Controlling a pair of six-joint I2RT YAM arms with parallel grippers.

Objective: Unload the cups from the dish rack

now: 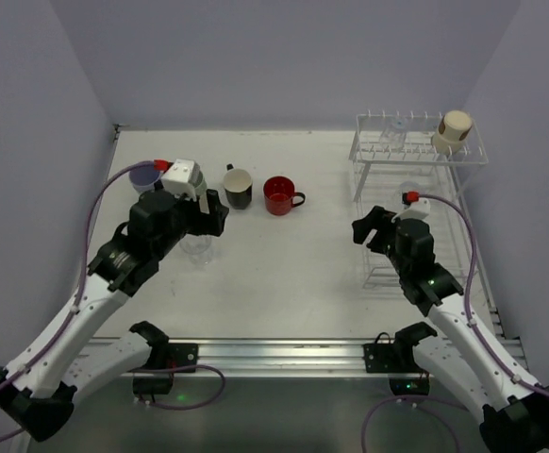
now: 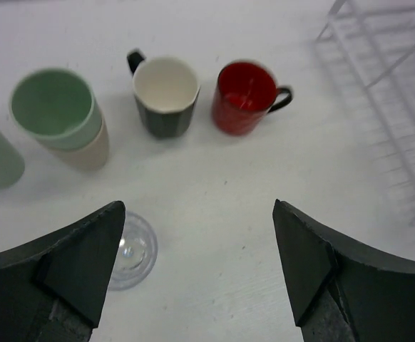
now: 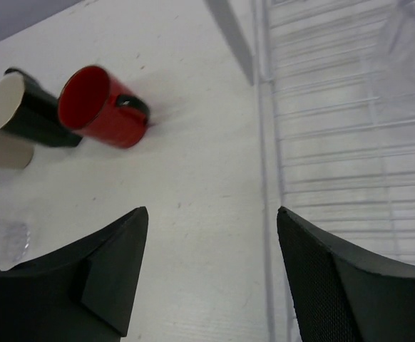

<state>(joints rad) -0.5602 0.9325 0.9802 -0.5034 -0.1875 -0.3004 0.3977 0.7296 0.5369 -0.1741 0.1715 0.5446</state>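
top view: the dish rack (image 1: 422, 156) stood on the right of the desk (image 1: 293, 274). one beige tumbler (image 1: 453, 130) sat on its upper tier at the far right corner, seemingly upright, so its long axis ran up and down. the right claw (image 1: 367, 226) hung by the rack's near left side. the tumbler lay beyond it, to its right and higher up. the right arm was plainly the nearer one. the left claw (image 1: 210, 213) was well apart from the rack, near the black mug (image 1: 238, 187) and the red mug (image 1: 279, 195).

left wrist view: the left claw's fingers stood wide apart with nothing between them. a clear glass (image 2: 132, 251) stood on the desk just beside one finger, partly hidden by it. ahead, both mugs and a green tumbler (image 2: 53, 107) nested in a beige one stood upright.

right wrist view: the right claw's fingers were apart and empty over bare desk, with the rack's lower wires just to their right. the beige tumbler was out of this view. a blurred clear shape at the upper right could have been a glass; it was too soft to tell. reaching the tumbler would likely mean rising and swinging right.
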